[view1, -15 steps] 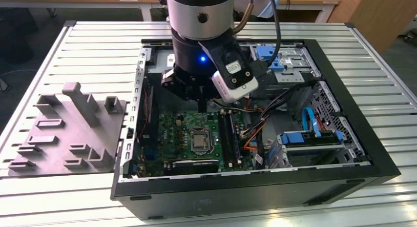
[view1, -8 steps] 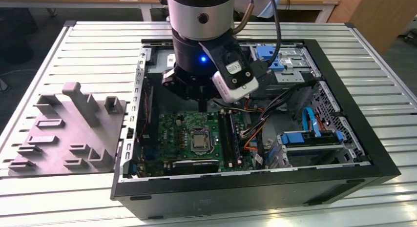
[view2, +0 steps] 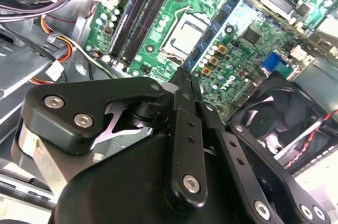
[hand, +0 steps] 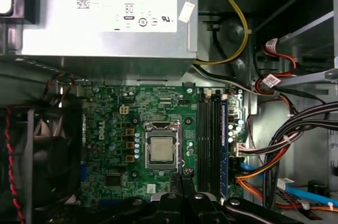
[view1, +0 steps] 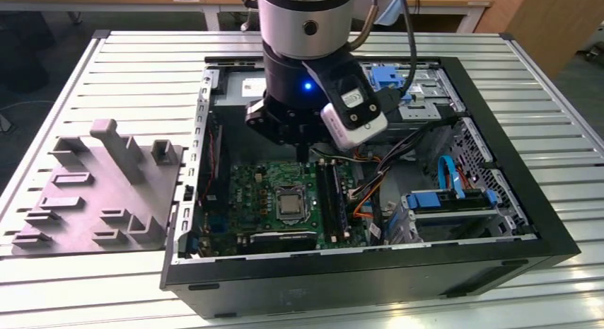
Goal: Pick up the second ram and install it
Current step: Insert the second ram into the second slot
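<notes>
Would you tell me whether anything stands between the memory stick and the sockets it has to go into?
Nothing visible does. The gripper holds the memory stick above the motherboard, near the processor socket; the black memory sockets beside it lie uncovered, and the cable bundle lies off to their side.

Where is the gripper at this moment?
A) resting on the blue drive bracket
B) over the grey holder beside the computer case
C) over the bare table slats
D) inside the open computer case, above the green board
D: in the exterior view the gripper hangs inside the open computer case, over the green board.
</notes>
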Controlling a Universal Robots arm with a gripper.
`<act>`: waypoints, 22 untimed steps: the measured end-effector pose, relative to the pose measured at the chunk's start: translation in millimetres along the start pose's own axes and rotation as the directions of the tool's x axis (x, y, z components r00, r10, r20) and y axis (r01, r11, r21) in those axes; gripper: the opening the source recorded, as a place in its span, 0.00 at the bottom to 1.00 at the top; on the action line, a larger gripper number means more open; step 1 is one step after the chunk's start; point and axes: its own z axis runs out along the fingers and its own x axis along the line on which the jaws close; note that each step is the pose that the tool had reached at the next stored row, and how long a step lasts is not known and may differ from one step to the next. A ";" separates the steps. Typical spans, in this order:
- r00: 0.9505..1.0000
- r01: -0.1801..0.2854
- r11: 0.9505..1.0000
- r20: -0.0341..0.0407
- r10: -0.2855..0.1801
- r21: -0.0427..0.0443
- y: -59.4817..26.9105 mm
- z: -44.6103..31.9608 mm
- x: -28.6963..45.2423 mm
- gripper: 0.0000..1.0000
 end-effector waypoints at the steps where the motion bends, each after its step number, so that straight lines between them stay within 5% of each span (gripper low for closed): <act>1: 1.000 0.000 1.000 0.000 0.000 0.000 0.0 0.3 -1.9 0.11; 11: 1.000 0.000 1.000 0.000 0.000 0.000 0.3 3.7 -18.7 0.11; 22: 1.000 0.000 1.000 0.000 0.000 0.000 0.1 18.8 -22.7 0.11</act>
